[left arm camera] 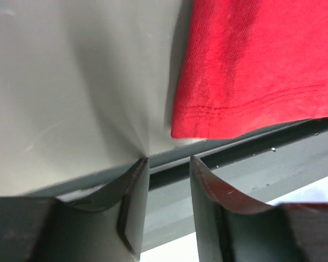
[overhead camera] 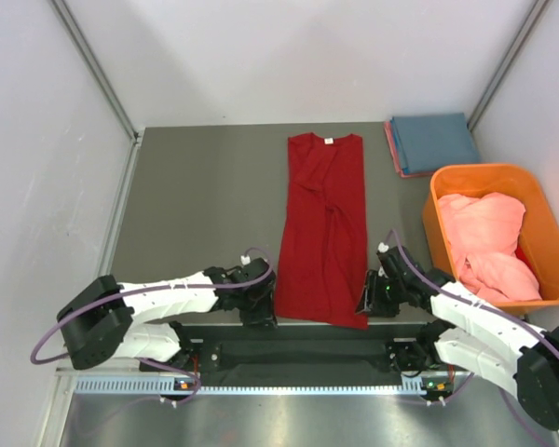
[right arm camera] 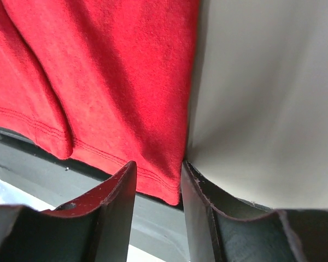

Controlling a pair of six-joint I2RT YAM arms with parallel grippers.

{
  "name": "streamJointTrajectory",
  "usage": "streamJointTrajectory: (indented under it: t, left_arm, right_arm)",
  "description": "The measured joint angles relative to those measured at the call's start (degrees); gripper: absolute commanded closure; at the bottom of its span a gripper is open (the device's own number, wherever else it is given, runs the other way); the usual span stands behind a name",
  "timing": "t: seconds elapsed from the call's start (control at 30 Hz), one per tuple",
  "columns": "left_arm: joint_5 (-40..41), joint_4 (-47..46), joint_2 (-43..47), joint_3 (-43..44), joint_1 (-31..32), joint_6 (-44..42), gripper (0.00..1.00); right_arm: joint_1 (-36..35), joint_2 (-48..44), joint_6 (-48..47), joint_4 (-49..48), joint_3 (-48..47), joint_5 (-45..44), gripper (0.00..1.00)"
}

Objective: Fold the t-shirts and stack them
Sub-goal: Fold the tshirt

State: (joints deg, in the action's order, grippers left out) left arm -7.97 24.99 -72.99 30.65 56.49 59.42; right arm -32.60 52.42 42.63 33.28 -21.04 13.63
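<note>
From above, the red t-shirt (overhead camera: 324,223) lies on the grey table (overhead camera: 205,205), folded into one long strip, with its neck at the far end and its hem near the arms; the left gripper (overhead camera: 257,305) sits low by the near left corner of the hem and the right gripper (overhead camera: 371,296) by the near right corner; in the far right corner a folded blue t-shirt (overhead camera: 435,140) rests on a folded pink t-shirt (overhead camera: 389,147), so that pile is begun; crumpled salmon-pink t-shirts (overhead camera: 484,242) wait in the orange tub (overhead camera: 432,223).

On the left wrist view, the left gripper (left arm camera: 169,160) is open with nothing in it; the red t-shirt (left arm camera: 251,65) corner lies just past its tips.

On the right wrist view, the right gripper (right arm camera: 158,164) is open too; the red t-shirt (right arm camera: 98,82) hem corner reaches right up to its tips, but nothing pinches it.

I think the red one is half done; it needs folding short, then stacking, then the tub's shirts.
</note>
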Motion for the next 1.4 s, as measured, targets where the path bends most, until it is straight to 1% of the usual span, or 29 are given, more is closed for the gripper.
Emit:
streamJointTrajectory:
  t: [0.03, 0.13, 0.27, 0.53, 0.57, 0.63, 0.67, 0.7, 0.73, 0.8, 0.83, 0.9, 0.93, 0.97, 1.13, 1.4]
  left_arm:
    - [1.1, 1.9, 0.9, 0.9, 0.0, -0.1, 0.55]
    - [4.5, 5.5, 3.4, 4.5, -0.1, -0.9, 0.52]
    - [6.3, 5.9, 3.8, 8.7, -0.8, -2.5, 0.49]
    - [5.5, 5.2, -3.0, 10.0, -3.0, -4.3, 0.49]
    - [5.2, 5.1, -3.8, 10.0, -3.0, -4.4, 0.49]
    - [4.3, 4.9, -5.3, 10.0, -3.0, -4.6, 0.5]
    - [3.8, 4.6, -6.1, 10.0, -3.0, -4.7, 0.51]
    - [3.3, 4.2, -6.8, 9.9, -3.0, -4.7, 0.53]
    - [2.8, 3.6, -7.3, 9.8, -3.0, -4.7, 0.55]
    - [2.0, 2.6, -8.1, 9.5, -3.0, -4.7, 0.62]
    - [1.5, 2.1, -8.4, 9.4, -3.0, -4.6, 0.74]
    - [0.8, 1.5, -8.7, 9.2, -3.0, -4.5, 0.86]
    - [0.4, 1.1, -8.7, 9.1, -3.0, -4.3, 0.97]
    - [0.0, 0.8, -8.7, 9.0, -3.0, -4.2, 1.0]
    - [-1.5, -1.4, -7.7, 7.0, -2.8, -3.4, 1.0]
    - [-3.3, -5.6, -7.0, 4.7, -1.0, -0.5, 1.0]
  right_arm:
    - [0.0, -0.1, 0.0, 0.2, 0.0, -0.2, 0.62]
    - [-0.1, -0.1, 0.1, 0.7, 0.0, -0.6, 0.63]
    - [-0.4, 0.4, 0.1, 0.6, 0.0, -0.7, 0.63]
    - [-1.3, -0.1, 0.7, 1.1, 0.0, -0.9, 0.64]
    - [-1.4, -0.4, 0.7, 1.4, 0.0, -1.0, 0.65]
    - [-1.6, -1.2, 0.6, 2.4, 0.2, -1.4, 0.77]
    - [-1.6, -1.8, 0.6, 2.6, 0.5, -1.7, 0.83]
    - [-1.6, -2.3, 0.7, 3.1, 0.9, -1.7, 0.95]
    - [-1.6, -3.0, 0.6, 3.6, 1.2, -1.7, 1.0]
    - [-1.7, -4.1, 1.0, 4.5, 1.5, -2.1, 1.0]
    - [-1.7, -4.8, 1.1, 5.0, 1.5, -2.4, 1.0]
    - [-1.7, -6.6, 1.1, 6.0, 1.5, -3.0, 1.0]
    - [-1.7, -7.6, 1.1, 6.5, 1.5, -3.3, 1.0]
    - [-1.7, -8.7, 1.1, 7.1, 1.5, -3.5, 1.0]
    - [-1.7, -12.3, 1.2, 11.0, 0.1, -6.5, 1.0]
    - [-1.7, -13.4, 1.1, 15.0, -2.5, -9.3, 1.0]
